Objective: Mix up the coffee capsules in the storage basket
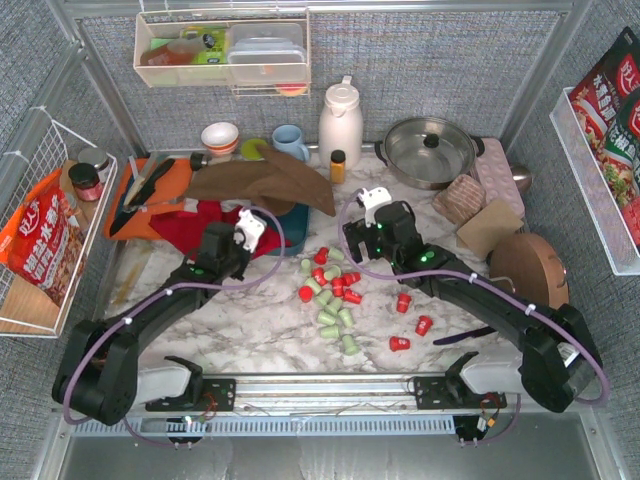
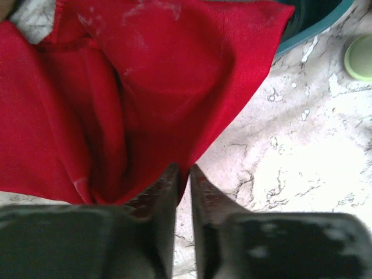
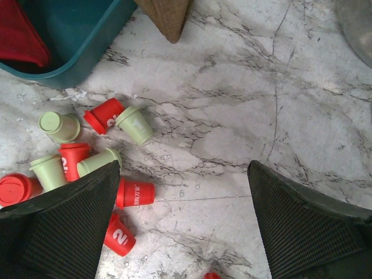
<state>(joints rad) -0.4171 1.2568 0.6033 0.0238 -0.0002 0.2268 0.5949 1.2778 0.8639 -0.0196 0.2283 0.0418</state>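
Several red and pale green coffee capsules lie loose on the marble in the middle, with three red strays to the right. The teal storage basket sits behind them, mostly under a brown cloth, with red cloth hanging into it. My right gripper is wide open and empty over bare marble; capsules lie left of it and the basket is at the far left. My left gripper is over the red cloth, its jaws nearly together at the cloth's edge. The basket rim is at its upper right.
A red cloth and a brown cloth cover the basket area. An orange tray, blue mug, white jug, amber bottle and steel pot line the back. A round wooden board stands right, a wire rack left.
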